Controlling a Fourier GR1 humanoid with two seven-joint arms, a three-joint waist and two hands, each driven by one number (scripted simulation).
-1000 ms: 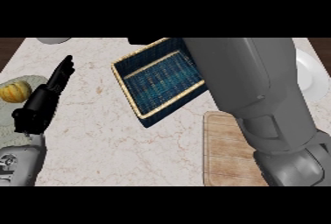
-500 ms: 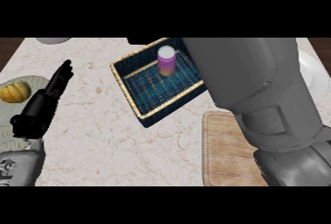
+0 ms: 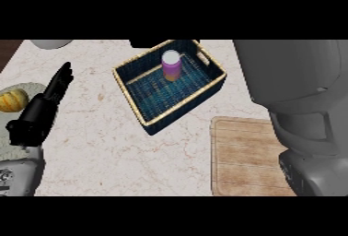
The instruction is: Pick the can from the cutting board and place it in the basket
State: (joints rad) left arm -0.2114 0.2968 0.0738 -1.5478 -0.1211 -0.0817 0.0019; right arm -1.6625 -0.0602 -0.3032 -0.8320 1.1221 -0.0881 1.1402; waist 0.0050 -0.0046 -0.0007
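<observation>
The can [image 3: 171, 65], purple-bodied with a white top, stands upright inside the dark blue basket [image 3: 153, 118], toward its far end, near the handle cut-out. The basket sits at an angle on the marble bench [image 3: 108, 152]. The wooden cutting board [image 3: 245, 156] lies just beside the basket's near corner, bare on its visible surface. The left hand [image 3: 42, 109] rests at the left side of the bench, fingers straight and together, holding nothing. Beside it, at the left edge, a yellow-orange fruit [image 3: 12, 99] lies on a pale plate [image 3: 27, 86]. The right forearm [image 3: 306, 115] fills the right side; its hand is not visible, so the state of its fingers cannot be told
</observation>
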